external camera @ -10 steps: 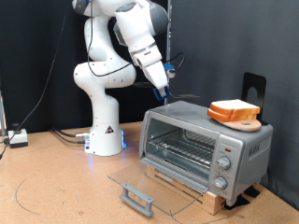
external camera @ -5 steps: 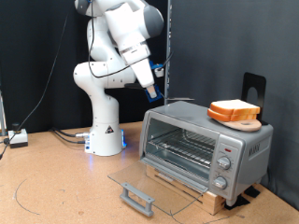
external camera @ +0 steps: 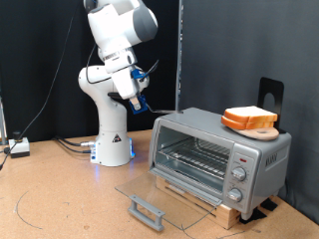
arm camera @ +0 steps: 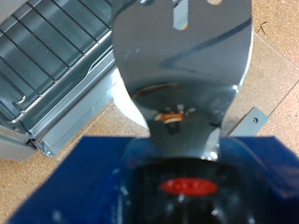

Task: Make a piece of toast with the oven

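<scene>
The silver toaster oven [external camera: 221,159] stands at the exterior view's right with its glass door [external camera: 164,194] folded down flat and its wire rack bare. Two near-identical bread slices [external camera: 249,117] lie stacked on a wooden disc on the oven's roof; I cannot tell which is the piece of toast. My gripper [external camera: 137,101] hangs in the air to the exterior view's left of the oven, at about roof height. In the wrist view the gripper [arm camera: 177,154] is shut on a flat metal spatula [arm camera: 182,65], and the oven rack [arm camera: 51,47] lies beyond it.
The robot's white base [external camera: 112,139] stands behind and to the exterior view's left of the oven. The door handle [external camera: 147,210] juts out over the wooden table at the front. A black stand [external camera: 270,95] rises behind the bread. Cables [external camera: 60,145] lie at the far left.
My gripper has swung from above the oven's roof to the exterior view's left and slightly down, carrying the spatula with it. The bread and the oven have not moved.
</scene>
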Available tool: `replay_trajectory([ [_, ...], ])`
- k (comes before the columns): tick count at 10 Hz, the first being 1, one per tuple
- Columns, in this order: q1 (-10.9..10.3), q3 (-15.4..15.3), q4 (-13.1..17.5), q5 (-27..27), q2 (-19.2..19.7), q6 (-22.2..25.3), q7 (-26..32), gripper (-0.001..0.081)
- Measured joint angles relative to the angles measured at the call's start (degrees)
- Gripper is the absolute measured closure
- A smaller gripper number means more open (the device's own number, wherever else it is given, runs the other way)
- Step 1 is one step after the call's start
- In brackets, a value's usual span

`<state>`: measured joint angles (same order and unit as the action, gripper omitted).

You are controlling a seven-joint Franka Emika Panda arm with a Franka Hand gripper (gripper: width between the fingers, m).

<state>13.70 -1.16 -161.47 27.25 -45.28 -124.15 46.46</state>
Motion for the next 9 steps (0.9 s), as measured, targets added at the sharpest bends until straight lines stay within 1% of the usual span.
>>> replay_trajectory([
  [1,-0.32,-0.4,0.05,0.15,-0.02,-1.41,0.71,0.0412],
  [2,-0.87,-1.24,0.07,0.16,0.06,-3.98,1.9,0.0412],
  [3,-1.05,-2.73,0.38,-0.63,0.4,-5.37,2.13,0.0412],
  [4,-0.99,-4.55,1.34,-2.54,1.24,-4.88,1.81,0.0412],
  [6,-0.93,-7.71,3.88,-5.09,3.74,-1.75,-0.14,0.0412],
  [7,-0.94,-8.77,4.98,-5.23,4.91,-0.91,-1.42,0.0412],
  [8,-0.88,-9.13,6.1,-5.23,6.38,-0.14,-1.96,0.0412],
  [9,-0.88,-9.13,5.95,-5.23,6.37,-0.38,-1.93,0.0412],
])
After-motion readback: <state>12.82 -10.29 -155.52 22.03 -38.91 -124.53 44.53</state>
